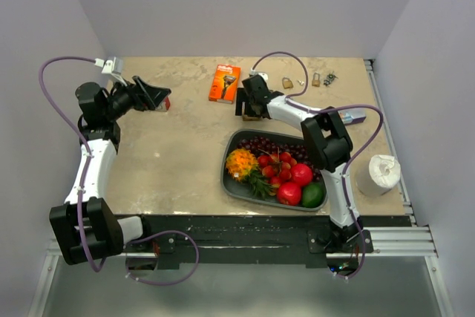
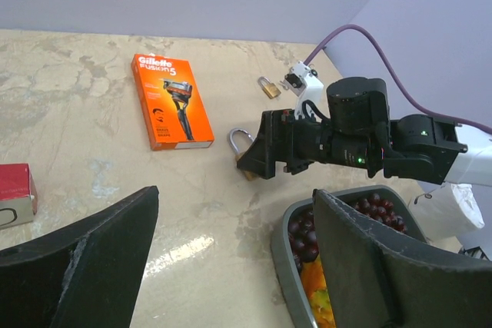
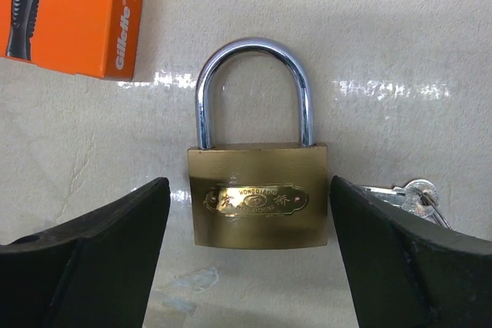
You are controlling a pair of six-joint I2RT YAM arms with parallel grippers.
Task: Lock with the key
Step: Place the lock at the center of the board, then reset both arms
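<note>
A large brass padlock [image 3: 257,201] with a steel shackle lies flat on the table; its shackle seats in the body on both sides. My right gripper [image 3: 250,224] is open, lowered over it, with one finger on each side of the body and a small gap to each. A bunch of keys [image 3: 411,194] peeks out by the right finger. In the top view the right gripper [image 1: 249,107] covers most of the padlock [image 1: 251,117]. My left gripper [image 1: 159,99] is open and empty at the far left, raised and facing the right arm.
An orange Gillette box [image 1: 224,83] lies just left of the padlock. Two small padlocks [image 1: 287,82] and loose keys [image 1: 330,77] lie at the back. A grey fruit tray [image 1: 231,183] sits front centre, a paper roll [image 1: 378,174] at right, a red box [image 2: 15,193] by the left gripper.
</note>
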